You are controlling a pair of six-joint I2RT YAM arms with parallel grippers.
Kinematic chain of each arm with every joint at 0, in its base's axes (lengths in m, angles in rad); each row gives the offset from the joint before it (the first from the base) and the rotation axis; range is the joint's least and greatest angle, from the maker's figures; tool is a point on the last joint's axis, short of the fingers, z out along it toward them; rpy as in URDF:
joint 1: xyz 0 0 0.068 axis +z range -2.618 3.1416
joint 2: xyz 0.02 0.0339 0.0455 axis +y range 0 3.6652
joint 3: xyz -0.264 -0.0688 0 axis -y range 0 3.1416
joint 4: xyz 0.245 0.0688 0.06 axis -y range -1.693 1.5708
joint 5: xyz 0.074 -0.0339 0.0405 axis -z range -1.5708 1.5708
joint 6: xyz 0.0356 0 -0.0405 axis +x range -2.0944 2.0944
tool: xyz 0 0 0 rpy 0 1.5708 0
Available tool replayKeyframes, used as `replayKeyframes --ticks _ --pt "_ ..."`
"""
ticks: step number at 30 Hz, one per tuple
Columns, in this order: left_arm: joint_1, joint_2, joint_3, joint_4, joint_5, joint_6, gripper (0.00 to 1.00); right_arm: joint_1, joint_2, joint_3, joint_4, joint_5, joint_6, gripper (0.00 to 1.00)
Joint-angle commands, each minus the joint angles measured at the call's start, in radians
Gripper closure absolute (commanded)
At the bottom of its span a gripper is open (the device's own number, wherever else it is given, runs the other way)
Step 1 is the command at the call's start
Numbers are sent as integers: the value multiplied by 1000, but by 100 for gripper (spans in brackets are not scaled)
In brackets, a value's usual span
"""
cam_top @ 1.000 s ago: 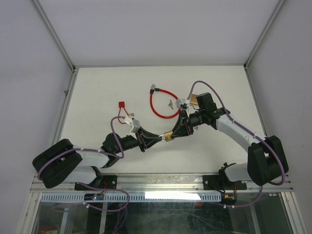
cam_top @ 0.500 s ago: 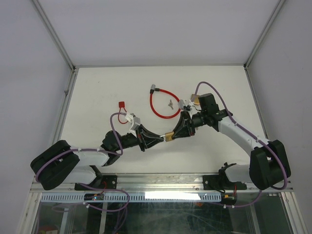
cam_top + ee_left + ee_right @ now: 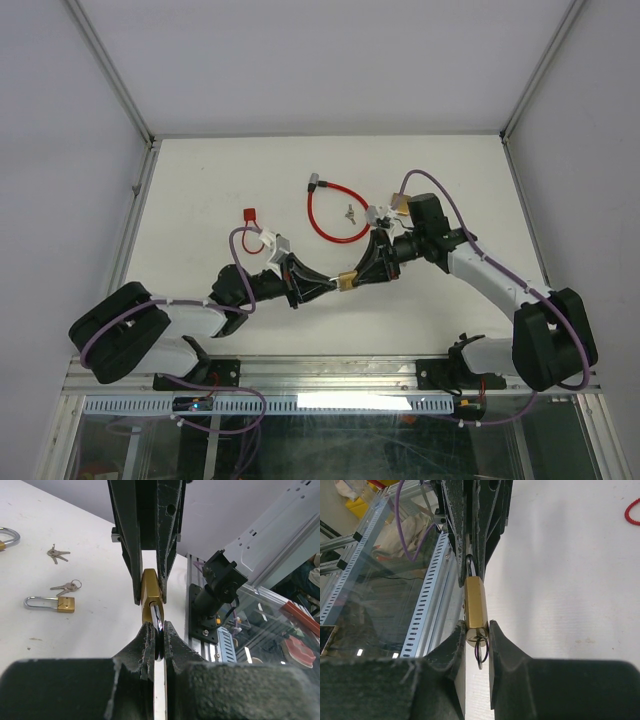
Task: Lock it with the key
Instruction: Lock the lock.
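A small brass padlock hangs above the table's middle, held between my two grippers. My left gripper comes from the left and is shut on its shiny shackle, seen edge-on between the fingertips. My right gripper comes from the right, shut on the far end of the brass body. In the right wrist view the key's head and its ring sit in the gap at that gripper, under the body's end. The key's blade is hidden.
A red cable loop lies behind the grippers, small keys inside it. A red tag lies to the left. A second brass padlock and loose keys lie on the white table. Aluminium rail runs along the near edge.
Both grippers stay clamped on the padlock at the same spot. The arms' elbows and shoulders have shifted slightly; the padlock has barely moved.
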Motion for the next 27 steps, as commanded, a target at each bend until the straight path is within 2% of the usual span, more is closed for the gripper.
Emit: replayKeyframes --ticks 1,4,7,11,18,22,27 --pt "-15 39 73 198 6 -7 100 89 -42 -68 387 46 284 100" --pt "-23 92 86 244 11 -9 100 92 -39 -105 520 65 413 100" --pt "-31 162 92 310 5 -19 100 95 -31 -127 603 68 483 100" --pt "-51 216 105 318 0 -17 100 88 -43 -138 674 78 539 100" --pt "-115 304 108 375 -18 -33 100 16 -54 -180 903 74 746 100" --pt "-168 404 156 490 -21 -82 100 15 -44 -190 931 68 768 100" --pt "-183 410 189 497 -25 -87 100 20 -15 -181 875 70 733 100"
